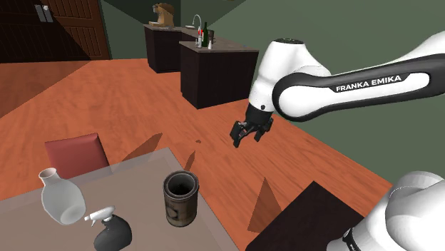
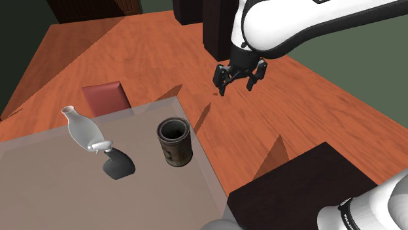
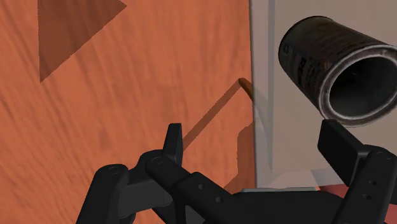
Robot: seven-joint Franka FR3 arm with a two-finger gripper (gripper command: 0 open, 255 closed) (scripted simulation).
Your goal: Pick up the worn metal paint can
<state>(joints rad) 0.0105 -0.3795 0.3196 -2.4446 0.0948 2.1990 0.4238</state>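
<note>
A: Where's the paint can (image 1: 181,198) (image 2: 175,142) (image 3: 337,70)?

B: It stands upright on the pale grey table (image 1: 142,187) (image 2: 52,176) (image 3: 280,127), close to the edge on the shoulder view's right. It has dark, stained sides, a pale rim and an open top.

A: Anything touching it?

B: No. A dark spray bottle (image 1: 110,229) (image 2: 114,162) with a white trigger sits to its left in the shoulder view, a little nearer the camera. A white vase (image 1: 60,200) (image 2: 82,131) is further left. A red chair (image 1: 75,153) (image 2: 104,97) sits at the table's far side.

A: And the gripper (image 1: 247,137) (image 2: 237,85) (image 3: 257,149)?

B: It hangs in the air over the orange wooden floor (image 1: 142,107) (image 2: 131,52) (image 3: 127,95), past the table's edge and well apart from the can. Its two black fingers are spread wide with nothing between them.

A: What's further off?

B: Dark cabinets (image 1: 214,71) carrying bottles, against a green wall (image 1: 285,21).
</note>
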